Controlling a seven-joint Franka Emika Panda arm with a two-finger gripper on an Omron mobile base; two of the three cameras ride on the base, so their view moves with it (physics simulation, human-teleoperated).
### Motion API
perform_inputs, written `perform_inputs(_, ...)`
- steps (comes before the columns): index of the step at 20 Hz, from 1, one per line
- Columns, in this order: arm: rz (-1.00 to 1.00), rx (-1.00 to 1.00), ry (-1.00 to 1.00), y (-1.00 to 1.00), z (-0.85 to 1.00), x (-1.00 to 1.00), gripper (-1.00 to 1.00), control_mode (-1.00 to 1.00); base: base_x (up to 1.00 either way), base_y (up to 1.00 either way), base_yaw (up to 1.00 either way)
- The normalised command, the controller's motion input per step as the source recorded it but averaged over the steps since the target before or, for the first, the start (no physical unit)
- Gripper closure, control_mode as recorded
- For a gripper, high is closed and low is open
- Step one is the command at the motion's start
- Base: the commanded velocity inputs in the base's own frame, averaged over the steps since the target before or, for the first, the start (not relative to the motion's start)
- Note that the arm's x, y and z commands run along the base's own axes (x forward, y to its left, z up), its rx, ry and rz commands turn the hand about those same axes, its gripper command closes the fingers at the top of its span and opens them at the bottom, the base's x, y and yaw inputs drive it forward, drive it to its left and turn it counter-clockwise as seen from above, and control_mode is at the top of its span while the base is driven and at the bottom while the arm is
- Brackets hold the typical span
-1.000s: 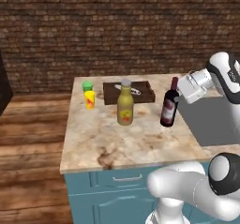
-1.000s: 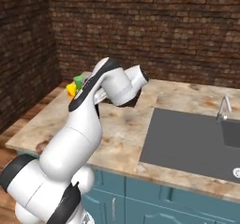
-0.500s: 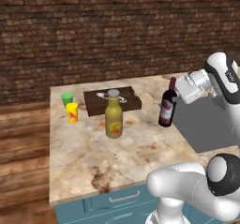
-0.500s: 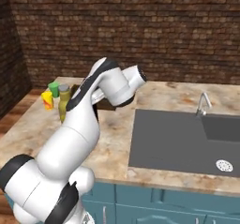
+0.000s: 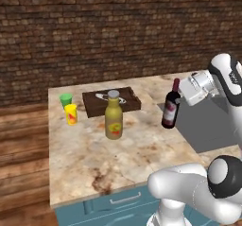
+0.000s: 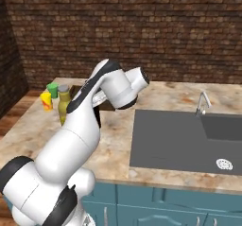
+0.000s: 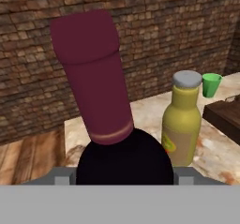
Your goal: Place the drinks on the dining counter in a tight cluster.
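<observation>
The tool (image 5: 185, 91) was clamped on the wine bottle (image 5: 170, 106), its jaws together around the dark body just below the maroon-capped neck, the bottle upright at the tool's tips and seemingly just above or barely on the bench (image 5: 85, 159), though which I could not tell. To do this step well, I judged the bottle should be carried upright toward the olive-yellow bottle (image 5: 113, 119), which stood well ahead of the tool, and set close beside it without knocking it. The wine bottle looked dark with a red label, the other fat, grey-capped, yellow-red labelled.
</observation>
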Motion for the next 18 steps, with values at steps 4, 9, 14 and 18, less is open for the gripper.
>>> perform_inputs(4,0.00,0.00,0.00,0.00,0.00,0.00,1.00,1.00,0.00,0.00,0.00)
perform_inputs(9,0.00,0.01,-0.01,0.01,-0.04,0.02,1.00,-1.00,0.00,0.00,0.00)
perform_inputs(14,0.20,0.13,-0.04,0.24,-0.39,0.60,1.00,-1.00,0.00,0.00,0.00)
perform_inputs(18,0.20,0.07,0.03,0.30,-0.28,0.81,1.00,-1.00,0.00,0.00,0.00)
